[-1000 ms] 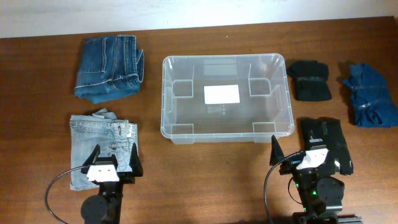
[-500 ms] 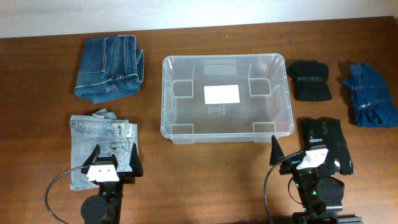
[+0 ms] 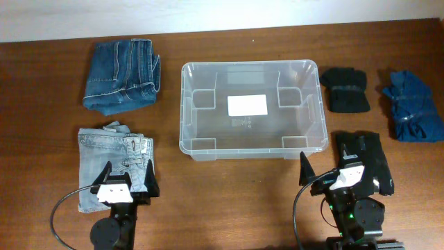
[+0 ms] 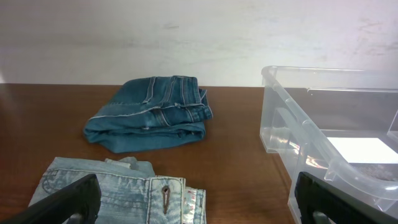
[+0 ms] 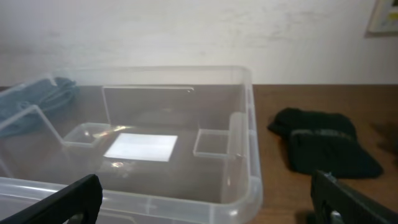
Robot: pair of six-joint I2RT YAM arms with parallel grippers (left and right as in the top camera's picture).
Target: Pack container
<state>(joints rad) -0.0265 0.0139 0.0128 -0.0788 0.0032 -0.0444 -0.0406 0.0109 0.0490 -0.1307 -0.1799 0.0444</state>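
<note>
1. Your left end effector (image 3: pixel 128 170) sits at the near left of the desk (image 3: pixel 229 194). Its two fingers are spread wide apart with nothing between them. Seen from overhead, it overlaps the near end of a folded pair of pale jeans (image 3: pixel 94 149).
2. Your right end effector (image 3: pixel 341 167) sits at the near right, its fingers just as wide apart and gripping nothing. From overhead it overlaps the near end of a black garment (image 3: pixel 364 147) lying flat on the desk.
3. Beyond both end effectors, the container (image 3: pixel 251 64) stands upright in the middle of the desk, open side up. Neither arm touches it. A white label (image 3: pixel 248 105) shows on its base. The left wrist view has its near left corner close by on the right, and the right wrist view looks straight into it.
4. At the far left, beyond the pale jeans, you have a folded pair of dark blue jeans (image 3: pixel 121 74), lying apart from the container's left wall.
5. At the far right, a folded black cloth (image 3: pixel 345 89) lies just beside the container's right wall. A dark blue garment (image 3: pixel 411 104) lies further right, near the desk's edge.
</note>
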